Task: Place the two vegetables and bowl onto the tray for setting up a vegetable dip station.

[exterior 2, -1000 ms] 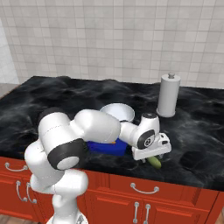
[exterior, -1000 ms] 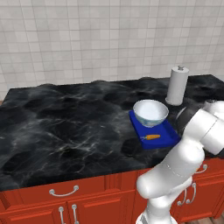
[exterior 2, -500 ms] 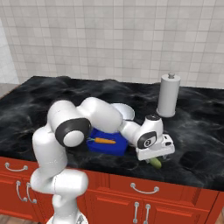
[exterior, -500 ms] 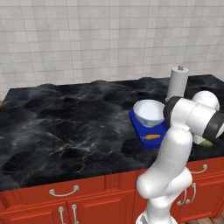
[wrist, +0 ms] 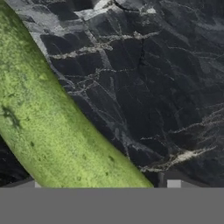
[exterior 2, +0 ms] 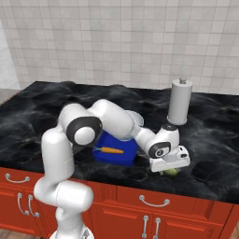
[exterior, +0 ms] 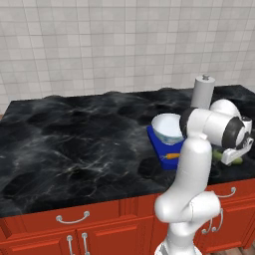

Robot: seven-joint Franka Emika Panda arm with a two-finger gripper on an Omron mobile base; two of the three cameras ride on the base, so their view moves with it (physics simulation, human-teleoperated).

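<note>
The blue tray (exterior: pixel 158 145) (exterior 2: pixel 113 159) lies near the counter's front edge. On it stand the white bowl (exterior: pixel 167 127) at the back and the orange carrot (exterior: pixel 172 156) (exterior 2: pixel 111 150) at the front. The green cucumber (exterior: pixel 217 155) (exterior 2: pixel 171 172) (wrist: pixel 48 127) lies on the black counter just right of the tray. My gripper (exterior: pixel 232 158) (exterior 2: pixel 169 169) (wrist: pixel 105 183) is down over the cucumber, open, with one fingertip on each side of it. In the right base view my arm hides most of the bowl.
A tall white cylinder roll (exterior: pixel 203 92) (exterior 2: pixel 179 102) stands upright behind the cucumber, to the right of the bowl. The counter's front edge (exterior 2: pixel 186 191) runs close under the gripper, above red cabinets.
My arm's elbow has swung up and over. The hand has stayed low on the cucumber at the right of the tray. The fingers have come in slightly.
</note>
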